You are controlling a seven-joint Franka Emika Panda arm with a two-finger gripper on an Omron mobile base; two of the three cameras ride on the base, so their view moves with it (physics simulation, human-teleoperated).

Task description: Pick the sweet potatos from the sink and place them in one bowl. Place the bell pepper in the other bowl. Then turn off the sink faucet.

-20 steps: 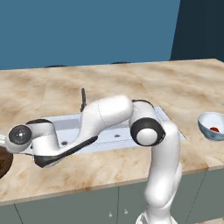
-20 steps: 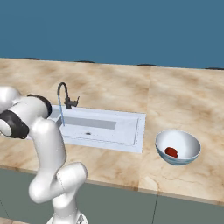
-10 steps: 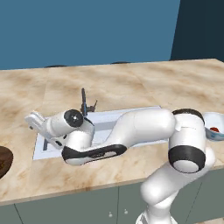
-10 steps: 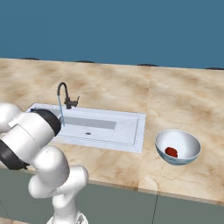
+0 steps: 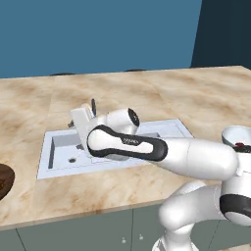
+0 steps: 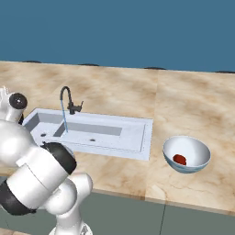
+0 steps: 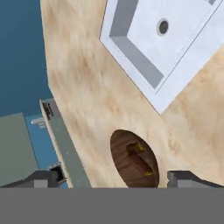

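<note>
One sink [image 6: 137, 137] is set into the counter [image 6: 183, 101], and it has two compartments, each with one round drain. One faucet [image 6: 68, 102] stands at its back edge, with one thin blue stream. There are two bowls: one pale blue-white bowl [image 6: 198, 151] holding one red bell pepper [image 6: 180, 159], and one dark brown bowl [image 7: 120, 146] near the counter's edge holding two sweet potatos [image 7: 139, 162] (lying close together).

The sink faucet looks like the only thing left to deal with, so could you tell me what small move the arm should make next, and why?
Probably swing the open gripper toward the sink faucet lever. A blue stream still runs into the sink, while the sweet potatos already lie in the brown bowl and the bell pepper in the pale bowl.
</note>
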